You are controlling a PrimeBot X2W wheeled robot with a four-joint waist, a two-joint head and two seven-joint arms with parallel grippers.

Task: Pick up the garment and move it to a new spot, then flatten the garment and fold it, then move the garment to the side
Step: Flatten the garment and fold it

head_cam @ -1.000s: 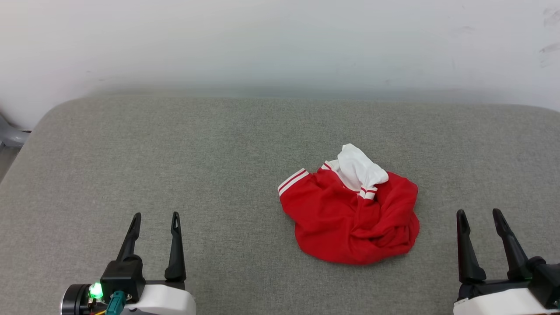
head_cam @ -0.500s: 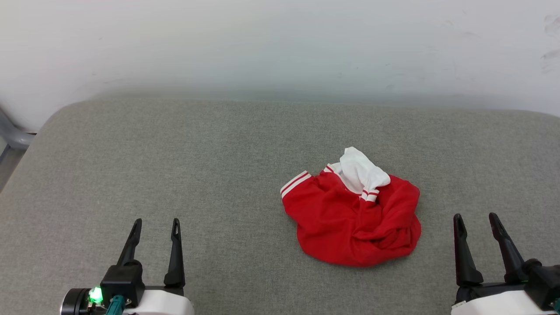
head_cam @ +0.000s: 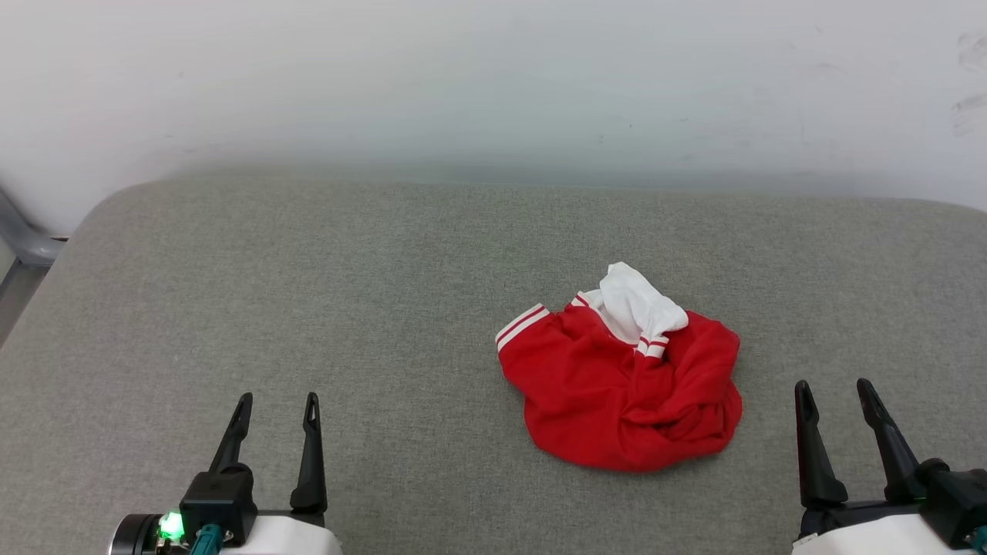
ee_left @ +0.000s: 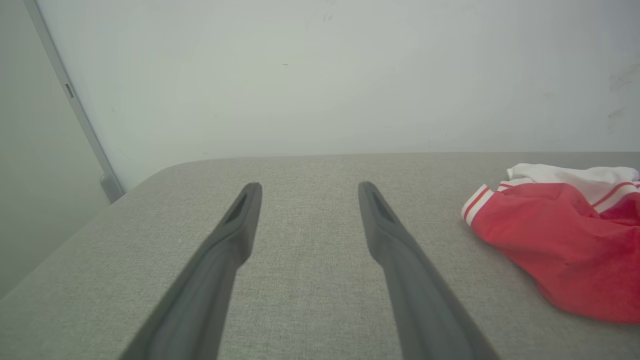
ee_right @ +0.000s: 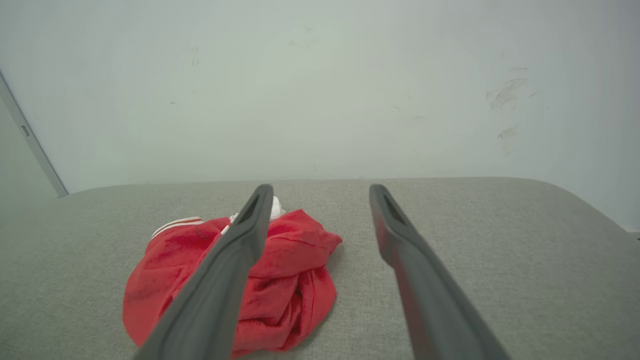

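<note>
Looking down from the head, we see the shirt (head_cam: 624, 385) whole: a crumpled red heap with a white sleeve on top, lying on the grey padded surface (head_cam: 308, 293). The left wrist view cuts it off at the frame's right edge. It lies near our right hand (head_cam: 833, 385), to that hand's left, and well apart from our left hand (head_cam: 278, 398). Both hands stand wide and empty. A white wall (head_cam: 463, 77) backs the surface, with a grey rail (ee_left: 75, 110) at its left.
</note>
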